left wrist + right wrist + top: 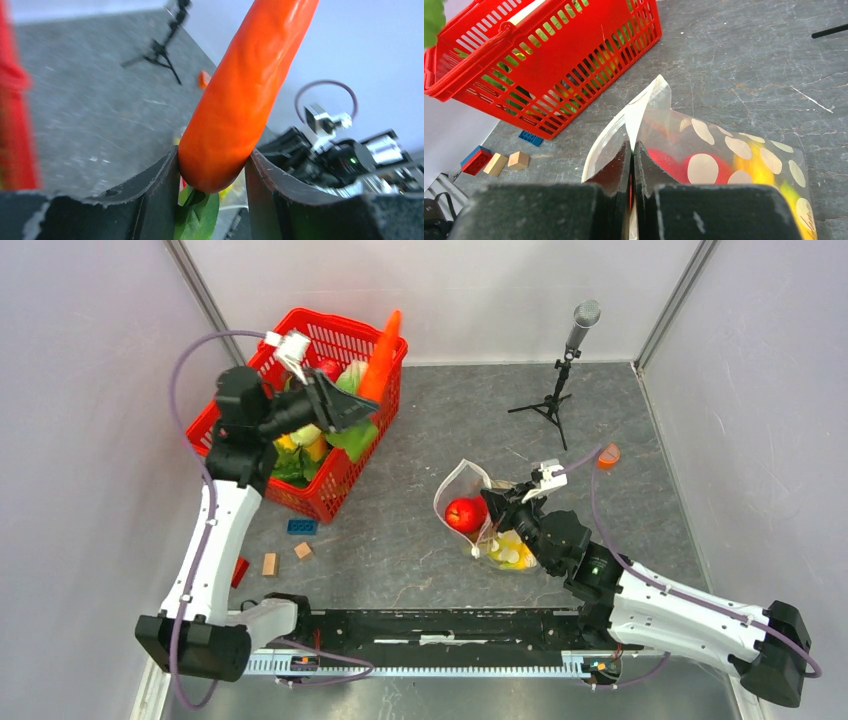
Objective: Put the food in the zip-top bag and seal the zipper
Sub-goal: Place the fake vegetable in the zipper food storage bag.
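The left gripper clamped a carrot over the far-left basket. The right gripper pinched the rim of the zip-top bag. The carrot looked toward the back wall.

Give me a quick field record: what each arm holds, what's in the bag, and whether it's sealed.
left end effector: shut on long orange plastic toy carrot, held over red plastic basket
right end effector: shut on rim of clear white-dotted zip-top bag
bag contents: round red toy fruit, yellow pieces
seal: none, bag mouth gapes open
basket contents: green and yellow toy food
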Robot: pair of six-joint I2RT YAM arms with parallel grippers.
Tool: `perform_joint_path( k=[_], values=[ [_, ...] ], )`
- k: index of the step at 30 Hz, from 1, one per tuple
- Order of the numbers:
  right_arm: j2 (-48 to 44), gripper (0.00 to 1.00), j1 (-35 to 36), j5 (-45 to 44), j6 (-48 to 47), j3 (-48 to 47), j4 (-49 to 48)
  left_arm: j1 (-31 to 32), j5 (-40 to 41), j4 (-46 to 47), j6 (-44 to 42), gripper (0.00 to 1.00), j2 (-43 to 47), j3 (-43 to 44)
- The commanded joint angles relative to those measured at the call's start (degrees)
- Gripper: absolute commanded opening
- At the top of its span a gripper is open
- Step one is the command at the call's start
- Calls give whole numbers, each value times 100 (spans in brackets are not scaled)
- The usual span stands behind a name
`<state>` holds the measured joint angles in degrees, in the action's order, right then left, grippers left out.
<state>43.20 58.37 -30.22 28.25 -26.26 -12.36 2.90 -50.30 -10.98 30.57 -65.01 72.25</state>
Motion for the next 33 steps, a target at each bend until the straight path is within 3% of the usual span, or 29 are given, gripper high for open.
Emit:
perform_joint_path(
  k=[1, 4, 6, 14, 18, 26, 33],
  values=[
    [-122, 6, -16, 84, 110, 65, -365, 1021, 653, -651, -74, 24, 173, -31],
    [-222, 6, -18, 45, 127, 98, -355, 1551, 1544, -2246, -898, 24, 221, 121],
    [-283, 6, -21, 5, 154, 142, -395, 1736, 1943, -3010, -989, 24, 223, 226],
    [-155, 6, -19, 95, 212, 82, -391, 2419, 1762, -4443, -733, 23, 174, -158],
    [-118, 5, -21, 133, 200, 68, -400, 2686, 2501, -5262, -943, 21, 87, -126],
    [-64, 6, -21, 159, 116, 47, -416, 3454, 2578, -5351, -809, 17, -196, -367],
    [-6, 5, -19, 403, -35, -11, -408, 4052, 2747, -5037, -731, 18, -1051, 203]
  ],
)
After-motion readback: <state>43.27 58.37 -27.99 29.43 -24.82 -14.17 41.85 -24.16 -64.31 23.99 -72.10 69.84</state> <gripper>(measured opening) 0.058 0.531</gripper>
